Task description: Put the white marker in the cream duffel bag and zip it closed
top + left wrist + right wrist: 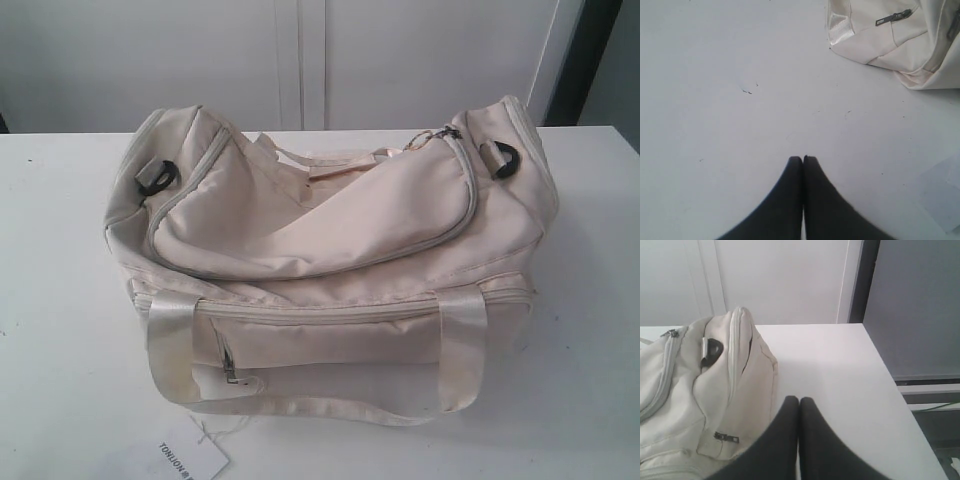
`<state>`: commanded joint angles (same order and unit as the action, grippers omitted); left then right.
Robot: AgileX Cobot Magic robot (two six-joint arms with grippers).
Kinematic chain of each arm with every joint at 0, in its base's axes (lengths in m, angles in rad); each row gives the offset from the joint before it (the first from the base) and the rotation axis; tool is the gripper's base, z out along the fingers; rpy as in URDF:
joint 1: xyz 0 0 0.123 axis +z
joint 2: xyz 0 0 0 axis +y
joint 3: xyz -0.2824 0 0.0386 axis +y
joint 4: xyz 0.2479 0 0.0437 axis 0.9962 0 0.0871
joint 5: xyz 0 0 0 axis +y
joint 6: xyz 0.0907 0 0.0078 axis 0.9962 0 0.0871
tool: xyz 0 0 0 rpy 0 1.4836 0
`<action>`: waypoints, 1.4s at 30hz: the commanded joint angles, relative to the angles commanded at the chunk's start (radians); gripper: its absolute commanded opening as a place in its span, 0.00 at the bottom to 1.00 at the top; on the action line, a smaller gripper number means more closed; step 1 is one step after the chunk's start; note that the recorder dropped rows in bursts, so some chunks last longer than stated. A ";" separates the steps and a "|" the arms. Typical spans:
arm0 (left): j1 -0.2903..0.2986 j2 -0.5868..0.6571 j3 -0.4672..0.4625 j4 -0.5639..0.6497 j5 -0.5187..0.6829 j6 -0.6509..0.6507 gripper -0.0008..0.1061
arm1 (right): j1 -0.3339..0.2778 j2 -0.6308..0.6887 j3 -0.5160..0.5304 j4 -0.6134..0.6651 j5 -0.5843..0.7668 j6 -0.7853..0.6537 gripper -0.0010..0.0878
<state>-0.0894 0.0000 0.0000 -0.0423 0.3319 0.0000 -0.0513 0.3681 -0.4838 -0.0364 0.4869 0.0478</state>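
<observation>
The cream duffel bag [330, 240] is sitting in the middle of the white desk [60, 300], slumping softly, with its satin strap handle [462, 350] draping down the front and onto the desk. The white marker is not showing in any view, so where it is lying cannot be told. The curved top zipper is running round the flap, its pull [447, 133] resting at the right end; whether the teeth are fully meeting is hard to judge. The left gripper [803, 159] is hanging over bare desk, apart from the bag's front corner, its jaws pressed together on nothing. The right gripper [799, 399] is hovering just beside the bag's right end, jaws likewise together and empty.

The marker is probably going to feel light, stiff and slick, and prone to rolling, so pinching it across the middle of the barrel is looking safest. The bag is likely going to give way under any push, so one arm is probably needing to pin the fabric while the other is dragging the small pull along the curve.

Open desk is lying to both sides of the bag. The desk's right edge [890, 375] is running near the right gripper, with a drop beyond it. A paper tag [195, 458] is lying at the front, and the bag's back is sitting near the rear edge
</observation>
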 joint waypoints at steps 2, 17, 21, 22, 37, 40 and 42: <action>0.000 0.000 0.000 0.000 0.000 0.000 0.01 | 0.012 -0.052 0.044 -0.002 0.005 0.000 0.01; 0.000 0.000 0.000 0.000 0.000 0.000 0.01 | 0.021 -0.368 0.306 0.006 -0.002 0.000 0.01; 0.000 0.000 0.000 0.000 0.000 0.000 0.01 | 0.021 -0.368 0.315 0.008 -0.029 0.000 0.01; 0.000 0.000 0.000 0.000 0.000 0.000 0.01 | 0.021 -0.368 0.335 0.023 -0.056 0.000 0.01; 0.000 0.000 0.000 0.000 0.000 0.000 0.01 | 0.021 -0.368 0.465 0.036 -0.119 -0.074 0.01; 0.000 0.000 0.000 0.000 0.000 0.000 0.01 | 0.021 -0.368 0.473 0.036 -0.124 -0.074 0.01; 0.000 0.000 0.000 0.000 0.000 0.000 0.01 | 0.021 -0.368 0.473 0.036 -0.126 -0.074 0.01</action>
<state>-0.0894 0.0000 0.0000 -0.0423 0.3319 0.0000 -0.0298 0.0000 -0.0111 0.0000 0.3608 -0.0266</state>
